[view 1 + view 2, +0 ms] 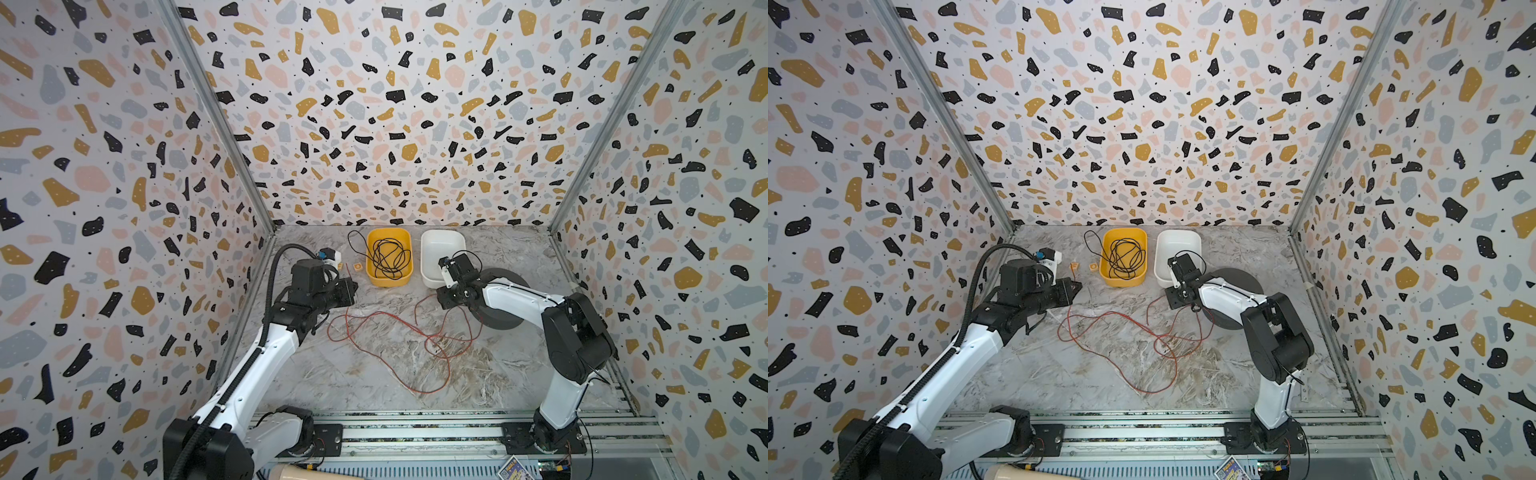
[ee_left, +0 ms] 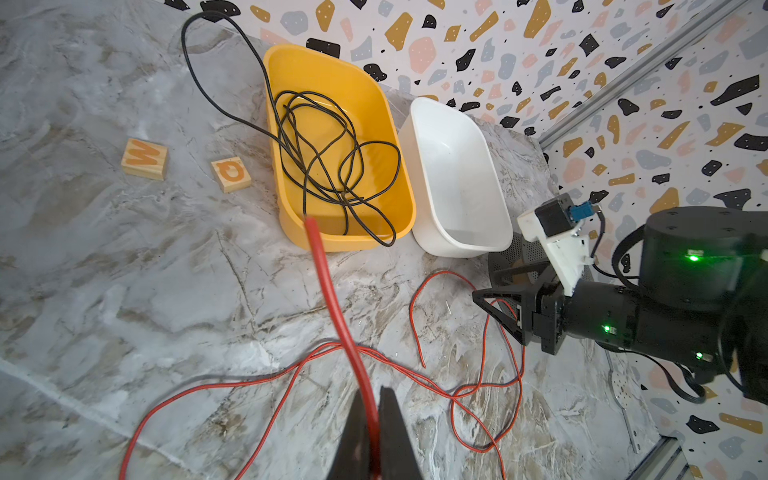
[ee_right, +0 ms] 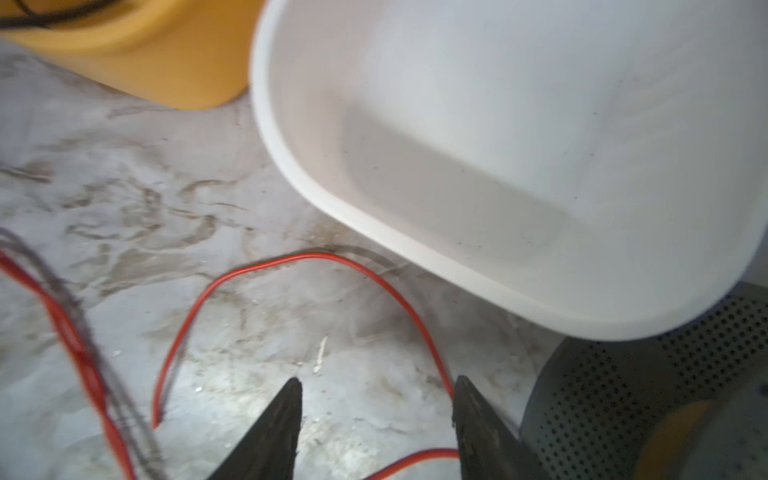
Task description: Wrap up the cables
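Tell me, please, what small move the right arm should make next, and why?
Probably lower the right end effector and close it on the red wire strand beside it. The left end effector is shut on that wire near its end, the right jaws stand open over the table, and most of the wire lies there in loose loops.

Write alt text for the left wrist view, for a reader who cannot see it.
The left gripper pinches a red-orange wire whose loops sprawl over the marble table. Beyond sit a yellow tub holding tangled black wire, an empty white tub, two wooden letter blocks.
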Controlling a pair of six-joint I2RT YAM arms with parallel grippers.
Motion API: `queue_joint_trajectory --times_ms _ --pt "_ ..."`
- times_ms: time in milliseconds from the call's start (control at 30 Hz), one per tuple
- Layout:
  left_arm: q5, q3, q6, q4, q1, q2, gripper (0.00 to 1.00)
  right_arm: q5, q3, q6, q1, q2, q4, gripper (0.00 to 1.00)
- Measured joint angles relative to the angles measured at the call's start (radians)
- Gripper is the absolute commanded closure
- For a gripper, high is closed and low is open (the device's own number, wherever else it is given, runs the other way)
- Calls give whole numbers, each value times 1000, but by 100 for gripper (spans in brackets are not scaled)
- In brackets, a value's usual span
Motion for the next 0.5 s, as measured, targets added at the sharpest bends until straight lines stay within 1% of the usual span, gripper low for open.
queue_joint_trajectory --times_ms 100,200,500 --pt "11 -12 -4 18 0 0 100 -1 0 -18 -6 36 27 47" --pt "22 -20 -8 27 0 0 100 -8 -3 -23 -5 64 76 47" --pt "46 -42 -16 60 0 3 100 10 -14 -25 -6 75 201 49"
